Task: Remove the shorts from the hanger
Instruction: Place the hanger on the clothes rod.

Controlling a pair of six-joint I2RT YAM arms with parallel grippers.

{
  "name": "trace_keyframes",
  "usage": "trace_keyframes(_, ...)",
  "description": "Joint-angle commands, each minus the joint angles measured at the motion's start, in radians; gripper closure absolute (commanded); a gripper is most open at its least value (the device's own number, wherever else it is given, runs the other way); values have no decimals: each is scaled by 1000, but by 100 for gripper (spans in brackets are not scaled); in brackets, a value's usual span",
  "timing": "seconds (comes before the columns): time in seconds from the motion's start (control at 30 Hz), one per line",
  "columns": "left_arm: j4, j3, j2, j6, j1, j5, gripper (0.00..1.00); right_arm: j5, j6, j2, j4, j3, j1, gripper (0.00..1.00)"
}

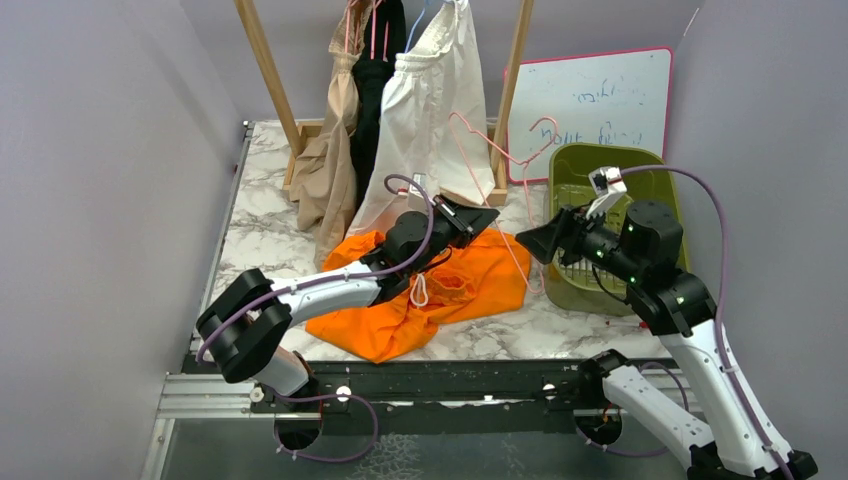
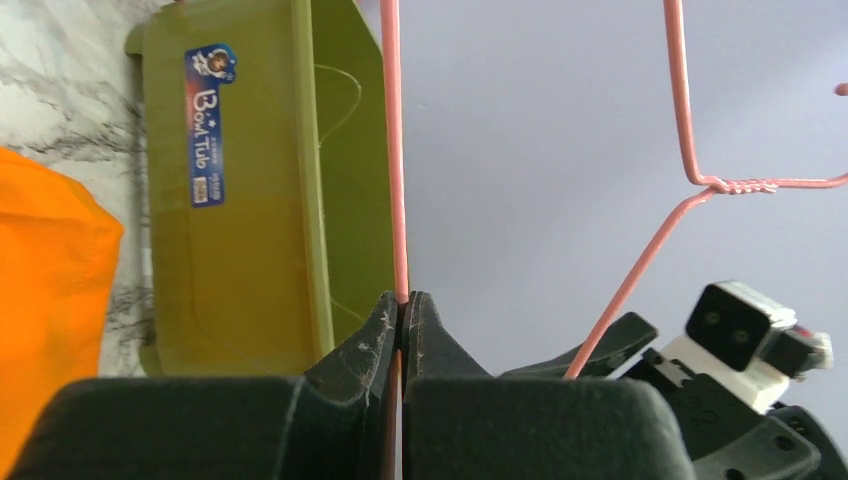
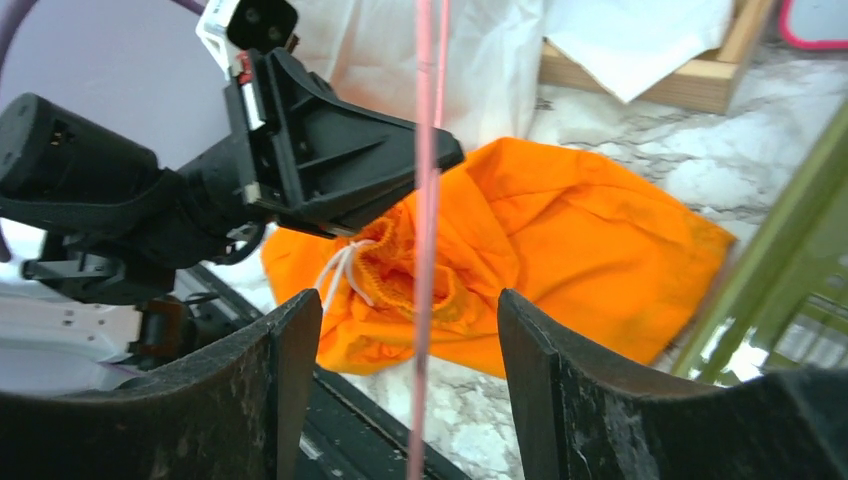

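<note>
- Left gripper [image 2: 402, 302]: clenched on the pink wire hanger [image 2: 394, 150]. The pads meet on one straight run of wire, with nothing else between them. The hanger is bare.
- Right gripper [image 3: 408, 300]: released, jaws standing wide. The hanger wire passes through the gap and touches neither finger, as far as the wrist view shows.
- Orange shorts [image 1: 440, 295]: off the hanger and crumpled on the marble surface [image 1: 260, 230] below both grippers. The waistband and white drawstring are uppermost. This pair is judged done.
- Cream shorts [image 1: 430, 95], black shorts [image 1: 375, 95], tan shorts [image 1: 328, 160]: all on hangers on the wooden rack [image 1: 262, 60] at the far side. Long axis is vertical, waistbands up, hems low near the surface.
- Key relation: the rack lies beyond and to the left of the left gripper, and the cream pair is the nearest, just past it. The left arm is plainly the nearer one. The right gripper sits off to the right by the green tub [image 1: 612, 170], well apart from the rack.
- Judgement: the bare hanger needs setting aside before the next pair. The tub lies just right of it, on the right arm's side, but only the left gripper has a grip on it.
- Risk, judged: the hanger's upper end stands close to the cream fabric in the top view. A careless swing could snag it.
</note>
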Motion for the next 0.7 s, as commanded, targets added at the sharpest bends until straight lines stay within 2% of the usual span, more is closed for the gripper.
trace_keyframes(0.0,168,-35,-6,-129,-5,-30,100,93,-33,-64,-88,-22,1,29)
trace_keyframes(0.1,224,-65,2,-181,-6,-46,100,58,-42,-96,-130,-33,1,28)
trace_keyframes(0.17,257,-85,10,-214,-10,-57,100,-23,-54,-109,-144,-49,2,29)
trace_keyframes(0.27,280,-87,18,-213,-11,-66,100,-150,-69,-114,-155,-81,1,35)
trace_keyframes(0.37,342,-105,31,-226,-18,-89,100,-173,-91,-119,-173,-94,1,42)
trace_keyframes(0.5,374,-100,50,-256,-28,-98,100,-167,-136,-145,-157,-106,1,54)
trace_keyframes(0.6,400,-104,65,-271,-38,-108,100,-131,-148,-152,-152,-88,2,70)
trace_keyframes(0.67,406,-108,70,-272,-40,-103,100,-87,-153,-154,-153,-76,2,84)
